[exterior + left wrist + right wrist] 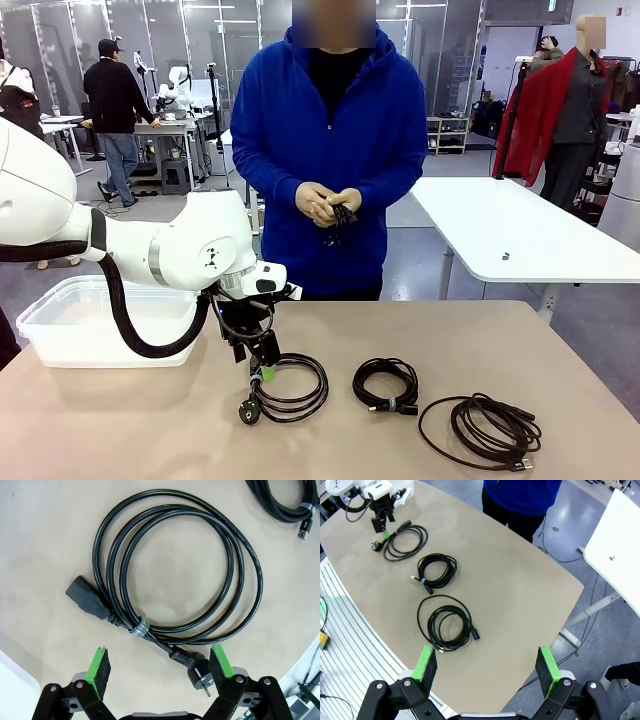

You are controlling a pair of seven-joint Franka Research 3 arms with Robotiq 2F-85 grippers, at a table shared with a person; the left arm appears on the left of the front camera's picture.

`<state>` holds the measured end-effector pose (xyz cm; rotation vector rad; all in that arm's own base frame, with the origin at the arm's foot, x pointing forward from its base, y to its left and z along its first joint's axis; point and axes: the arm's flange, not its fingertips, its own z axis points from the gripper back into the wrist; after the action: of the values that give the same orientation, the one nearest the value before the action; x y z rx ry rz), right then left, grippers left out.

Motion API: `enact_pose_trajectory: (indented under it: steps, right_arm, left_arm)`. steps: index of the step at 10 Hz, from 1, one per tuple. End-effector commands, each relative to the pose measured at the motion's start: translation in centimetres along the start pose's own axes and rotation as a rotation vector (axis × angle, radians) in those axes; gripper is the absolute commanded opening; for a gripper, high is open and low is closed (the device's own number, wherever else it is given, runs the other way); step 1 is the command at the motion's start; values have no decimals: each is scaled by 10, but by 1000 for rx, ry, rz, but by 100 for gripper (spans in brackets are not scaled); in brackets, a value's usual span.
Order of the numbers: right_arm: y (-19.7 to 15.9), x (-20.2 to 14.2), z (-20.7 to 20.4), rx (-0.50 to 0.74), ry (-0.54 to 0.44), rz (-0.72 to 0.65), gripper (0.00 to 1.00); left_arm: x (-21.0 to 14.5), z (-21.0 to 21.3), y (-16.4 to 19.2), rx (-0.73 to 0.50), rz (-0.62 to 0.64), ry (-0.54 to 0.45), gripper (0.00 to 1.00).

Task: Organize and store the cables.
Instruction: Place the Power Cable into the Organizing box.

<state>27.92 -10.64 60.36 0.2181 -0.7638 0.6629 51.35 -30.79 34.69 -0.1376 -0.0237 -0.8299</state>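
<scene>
On the table, right of the bin, three cables lie coiled, so you've stored nothing yet. Your left gripper hangs spread over the one nearest the bin. Your right gripper, farthest off, gapes unladen.

Front across, wrists down: shared table

Black cables on the beige table; grey band round the coil at the table's left; green pads on the black left gripper; whitish see-through tub at the table's left edge; blue hoodie beyond the table.
</scene>
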Motion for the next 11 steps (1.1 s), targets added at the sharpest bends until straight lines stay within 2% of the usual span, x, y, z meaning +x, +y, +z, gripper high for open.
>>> enact_pose_trajectory:
  steps: [1, 2, 3, 4, 6, 8, 10, 11]
  right_arm:
    - [-1, -1, 0, 1, -1, -2, 100]
    - [-1, -1, 0, 1, -1, -2, 100]
    - [-1, -1, 0, 1, -1, -2, 100]
    - [-1, -1, 0, 1, -1, -2, 100]
    - [-1, -1, 0, 1, -1, -2, 100]
    - [-1, -1, 0, 1, -1, -2, 100]
    - [-1, -1, 0, 1, -1, -2, 100]
    - [-1, -1, 0, 1, -1, -2, 100]
  left_arm:
    - [0, 0, 0, 0, 0, 0, 100]
    - [-1, 3, -4, 99, 116, 3, 100]
    - [1, 5, -8, 111, 169, 2, 100]
    - [2, 3, -9, 82, 203, 23, 100]
    - [2, 0, -3, 43, 284, -3, 100]
    - [2, -6, -3, 70, 381, -36, 100]
    - [3, -15, -9, 129, 532, -101, 100]
    - [2, -18, -11, 118, 582, -117, 100]
